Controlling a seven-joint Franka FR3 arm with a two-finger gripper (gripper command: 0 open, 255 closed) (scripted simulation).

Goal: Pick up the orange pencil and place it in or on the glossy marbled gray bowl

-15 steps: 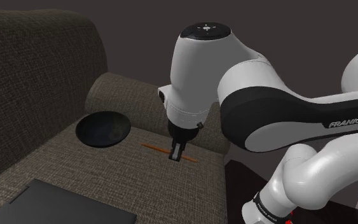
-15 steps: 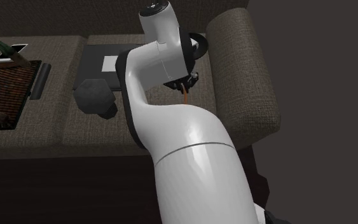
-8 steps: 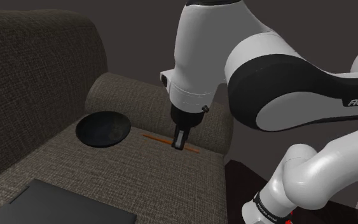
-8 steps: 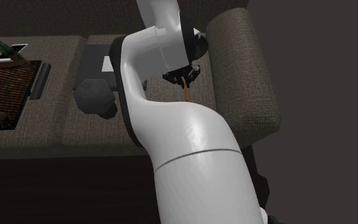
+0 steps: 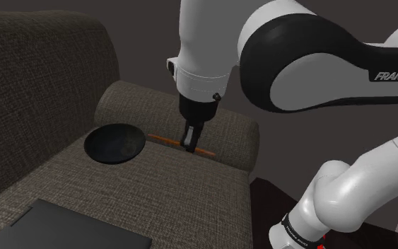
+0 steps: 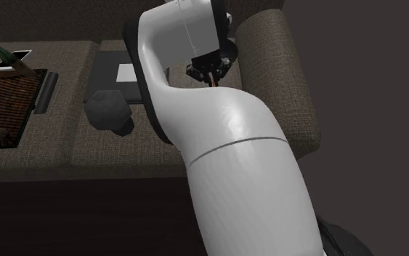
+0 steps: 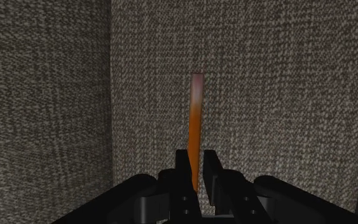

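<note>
Black gripper (image 5: 189, 144): closed narrow on the orange pencil (image 5: 163, 139), its fingers (image 7: 182, 167) clasping the shaft partway along.
Pencil: level in the grip and clear of the weave below, one end reaching toward the bowl's rim as the shoulder view shows it.
Just changed: a second ago the gripper sat low on the seat cushion (image 5: 126, 194) with the pencil down on the fabric; now both have risen and shifted toward the bowl.
Meaning: the pick looks done and the carry has begun; the placing is left.
Bowl (image 5: 114, 143): dark and glossy, nearly black, resting on the cushion beside the armrest (image 5: 137, 99), near the pencil's tip.
Sofa: coarse grey-brown weave all round.
Farther out: a dark flat slab (image 5: 70, 225) lies on the cushion.
</note>
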